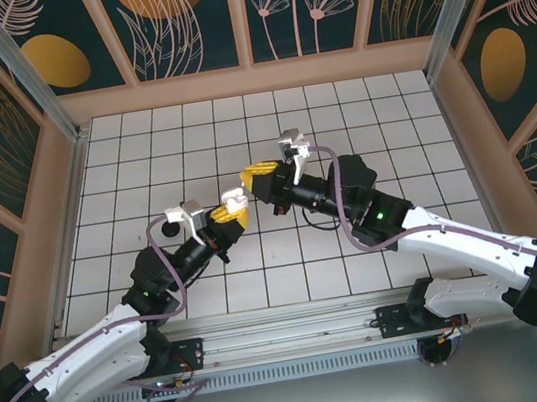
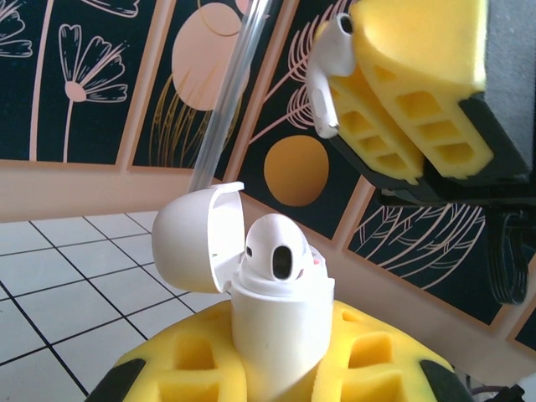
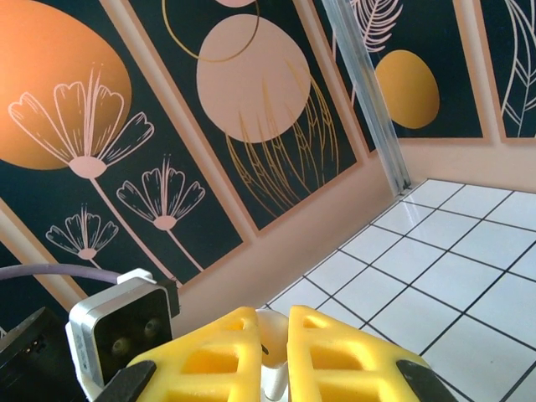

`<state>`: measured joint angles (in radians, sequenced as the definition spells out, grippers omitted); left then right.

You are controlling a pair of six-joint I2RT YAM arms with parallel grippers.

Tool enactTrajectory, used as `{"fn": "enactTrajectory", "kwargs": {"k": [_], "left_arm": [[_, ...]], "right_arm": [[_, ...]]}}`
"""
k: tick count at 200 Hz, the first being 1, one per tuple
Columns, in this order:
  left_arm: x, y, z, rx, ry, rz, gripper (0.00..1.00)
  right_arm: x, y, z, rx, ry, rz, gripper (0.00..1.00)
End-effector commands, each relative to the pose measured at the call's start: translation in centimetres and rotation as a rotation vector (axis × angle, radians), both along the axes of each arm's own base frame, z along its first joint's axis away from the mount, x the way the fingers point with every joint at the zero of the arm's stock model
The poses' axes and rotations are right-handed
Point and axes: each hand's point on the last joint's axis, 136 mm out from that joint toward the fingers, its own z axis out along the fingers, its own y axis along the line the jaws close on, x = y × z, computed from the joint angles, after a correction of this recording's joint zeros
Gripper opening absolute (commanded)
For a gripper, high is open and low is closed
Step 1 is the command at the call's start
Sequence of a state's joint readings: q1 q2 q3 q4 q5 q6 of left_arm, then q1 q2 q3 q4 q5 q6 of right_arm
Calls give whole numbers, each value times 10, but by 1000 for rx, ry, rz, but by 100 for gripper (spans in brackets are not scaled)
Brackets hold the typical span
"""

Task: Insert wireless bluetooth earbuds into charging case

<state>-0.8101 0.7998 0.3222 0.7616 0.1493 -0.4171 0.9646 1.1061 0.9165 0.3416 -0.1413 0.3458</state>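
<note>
Currently: charging case (image 2: 276,331), white, lid (image 2: 197,239) hinged open, clamped upright between the yellow foam fingers of the left gripper (image 1: 235,208). Seated earbud (image 2: 276,251), white, stem down inside the case. Second earbud (image 2: 325,79), white, above the case and apart from it, pinched by the closed right gripper (image 3: 275,335).

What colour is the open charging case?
The charging case is white; the left wrist view shows it best.
</note>
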Motion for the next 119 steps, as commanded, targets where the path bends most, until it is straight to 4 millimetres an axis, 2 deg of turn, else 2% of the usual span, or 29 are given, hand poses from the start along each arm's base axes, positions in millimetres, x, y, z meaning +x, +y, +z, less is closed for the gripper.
{"fn": "enactTrajectory", "kwargs": {"k": [1,76,119], "left_arm": [[5,4,18,-50,-3,32,0],[6,2,23,-58,0,25,0],[5,2,24,-59,2,21,0]], "right_arm": [[-9,5,0,7,-26,32,11],[-7,22,-21,-106,-40,22,11],[-3,22,-27,-124,-39,5,11]]}}
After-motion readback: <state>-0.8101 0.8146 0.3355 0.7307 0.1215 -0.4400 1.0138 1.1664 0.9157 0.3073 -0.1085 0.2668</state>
